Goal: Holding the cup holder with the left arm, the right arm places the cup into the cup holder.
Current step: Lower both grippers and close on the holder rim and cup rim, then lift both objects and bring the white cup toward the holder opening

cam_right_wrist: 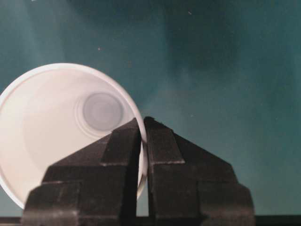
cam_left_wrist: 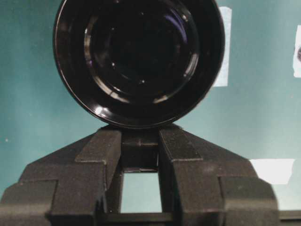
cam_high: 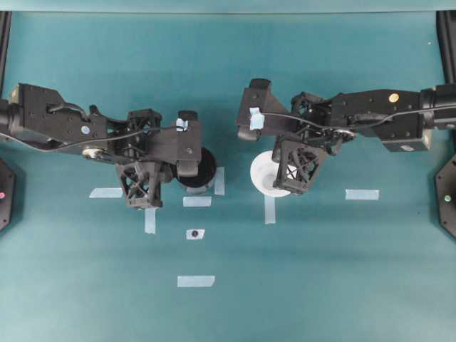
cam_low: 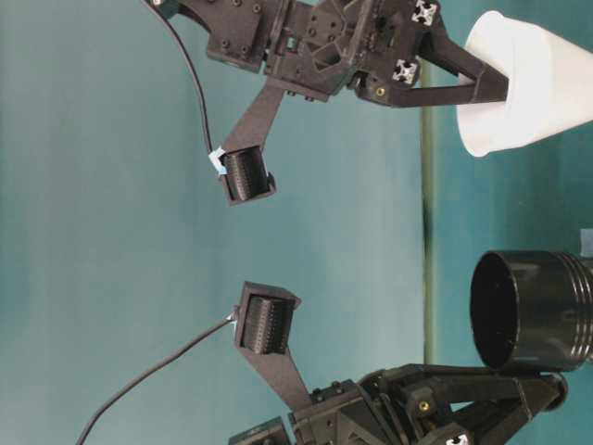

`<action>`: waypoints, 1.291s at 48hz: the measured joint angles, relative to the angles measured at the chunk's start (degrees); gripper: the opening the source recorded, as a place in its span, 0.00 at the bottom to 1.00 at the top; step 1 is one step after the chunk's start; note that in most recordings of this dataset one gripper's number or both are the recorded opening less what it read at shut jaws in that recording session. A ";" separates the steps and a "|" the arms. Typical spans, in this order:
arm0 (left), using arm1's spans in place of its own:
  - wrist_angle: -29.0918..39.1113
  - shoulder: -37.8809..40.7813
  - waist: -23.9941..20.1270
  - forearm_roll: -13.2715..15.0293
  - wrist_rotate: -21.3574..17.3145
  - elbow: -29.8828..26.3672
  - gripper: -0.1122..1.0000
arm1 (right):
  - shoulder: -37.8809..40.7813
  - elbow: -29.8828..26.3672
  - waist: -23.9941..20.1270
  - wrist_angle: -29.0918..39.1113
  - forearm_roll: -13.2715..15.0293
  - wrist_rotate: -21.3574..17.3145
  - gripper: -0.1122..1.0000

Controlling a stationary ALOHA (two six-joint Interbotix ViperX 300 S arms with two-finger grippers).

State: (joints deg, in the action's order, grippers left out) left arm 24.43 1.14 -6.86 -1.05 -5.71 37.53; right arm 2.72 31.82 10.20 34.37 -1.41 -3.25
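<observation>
Right gripper (cam_right_wrist: 142, 127) pinching cup (cam_right_wrist: 56, 136) rim, left gripper (cam_left_wrist: 140, 136) clamping cup holder (cam_left_wrist: 138, 61) handle

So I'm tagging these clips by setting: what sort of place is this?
Probably a robotics lab bench: two black arms, the left gripper and right gripper, work over a teal table marked with pale tape strips.
</observation>
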 measured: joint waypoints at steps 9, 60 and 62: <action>0.00 -1.05 -0.09 -0.09 0.00 -0.09 0.30 | -0.79 0.09 0.26 0.09 -0.35 0.00 0.14; 0.09 -1.05 0.00 -0.09 -0.09 -7.82 0.30 | -19.69 -2.20 3.25 2.55 -2.55 -6.15 0.14; 0.09 -0.53 0.09 0.00 -0.09 -8.26 0.30 | -20.57 -2.20 3.25 1.93 -2.64 -6.68 0.14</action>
State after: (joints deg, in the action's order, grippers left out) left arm 24.52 0.62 -6.77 -1.05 -5.80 29.27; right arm -17.84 29.62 13.45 36.30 -4.04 -9.93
